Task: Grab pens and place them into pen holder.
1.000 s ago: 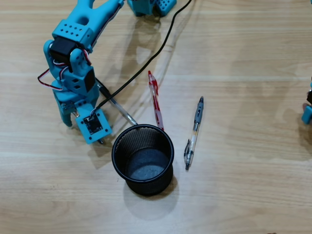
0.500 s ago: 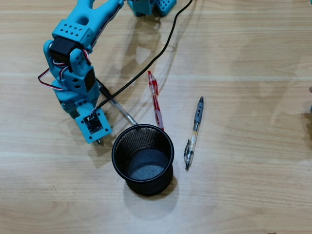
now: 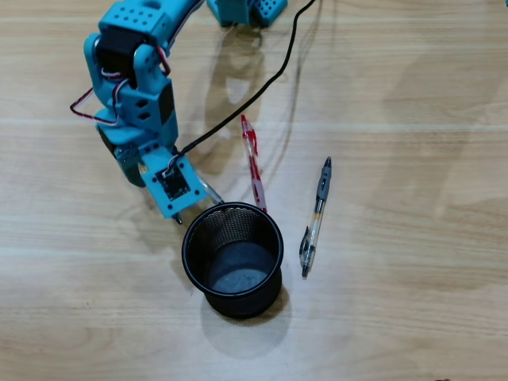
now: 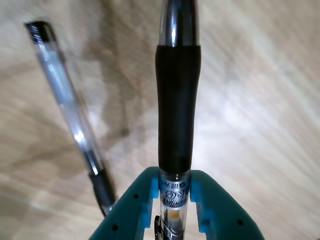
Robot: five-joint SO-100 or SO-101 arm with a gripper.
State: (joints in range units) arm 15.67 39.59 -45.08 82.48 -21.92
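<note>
I've got the claw (image 4: 175,200) clamped on a black-grip pen (image 4: 178,105), and it's squeezed tight between the two blue fingers (image 4: 137,205) in the wrist view, barrel sticking straight out ahead. From overhead you can't really see that pen, the arm's wrist covers it.

Progress check: the holder (image 3: 232,258) sits just past the claw, nearly touching the wrist camera board, and it looks empty to me, just the bare bottom through the mesh. So I'd say nothing is delivered yet; this is the first pen on its way, and it still needs lifting over the rim and dropping in.

Count, as far as I can see: one holder, four pens.
- the one in the claw
- a clear pen (image 4: 70,107) lying on the desk (image 3: 397,95) just beside the claw; overhead only its tip pokes out by the holder rim
- a red pen (image 3: 253,163) a bit farther off, its lower end reaching the holder
- a clear-and-grey pen (image 3: 316,216) well beyond the holder, lying free

Three left to fetch after this one.
</note>
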